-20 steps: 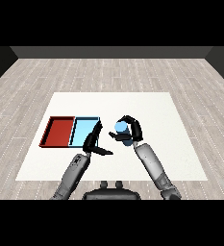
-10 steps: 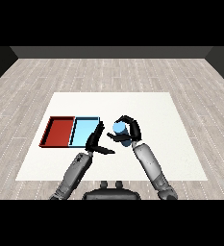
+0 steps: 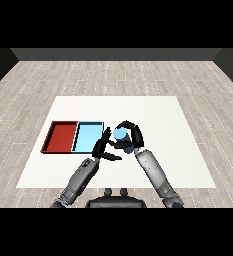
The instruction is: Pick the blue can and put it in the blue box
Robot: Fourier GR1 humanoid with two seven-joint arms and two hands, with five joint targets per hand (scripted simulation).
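Two hands, one can, two trays. Nearest, the left hand (image 3: 102, 148) is spread, its fingers straight, holding nothing. Just beside it, the right hand (image 3: 131, 136) curls round the blue can (image 3: 121, 137), held above the table (image 3: 158, 115) right of the light blue tray (image 3: 88, 136). Leftmost lies the red tray (image 3: 61, 136)

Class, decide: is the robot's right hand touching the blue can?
Touching. In the head view the right hand curls round the blue can, its fingers arching over the top and wrapping the can's right side.
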